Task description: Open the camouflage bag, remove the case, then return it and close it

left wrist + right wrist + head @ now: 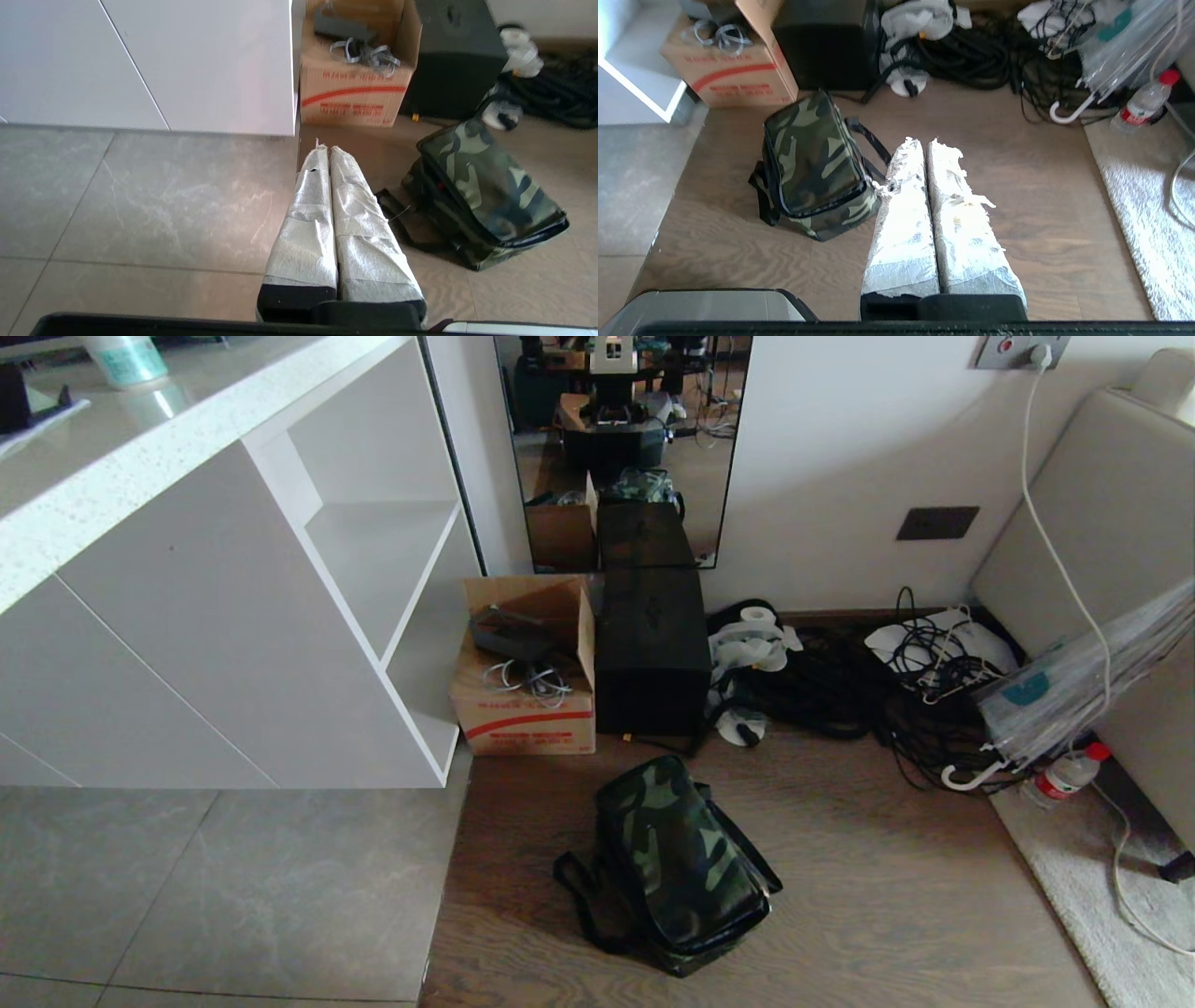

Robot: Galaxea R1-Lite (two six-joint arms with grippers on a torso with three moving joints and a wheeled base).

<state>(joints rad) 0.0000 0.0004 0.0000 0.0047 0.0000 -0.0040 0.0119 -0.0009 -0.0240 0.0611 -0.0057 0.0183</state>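
The camouflage bag (681, 863) sits closed on the wooden floor in the lower middle of the head view, its black strap trailing at both sides. It also shows in the left wrist view as the bag (490, 196) and in the right wrist view as the bag (815, 165). The case is hidden. Neither arm is in the head view. My left gripper (325, 148) hangs shut and empty above the floor, left of the bag. My right gripper (922, 142) is shut and empty too, just right of the bag. Both have white-wrapped fingers pressed together.
Behind the bag stand a brown cardboard carton (527, 695) with cables and a tall plain black box (652, 653). A white cabinet (280, 616) is at the left. Black cables (840, 686), an umbrella (1074, 695) and a water bottle (1069, 775) lie at the right, beside a pale rug (1102, 887).
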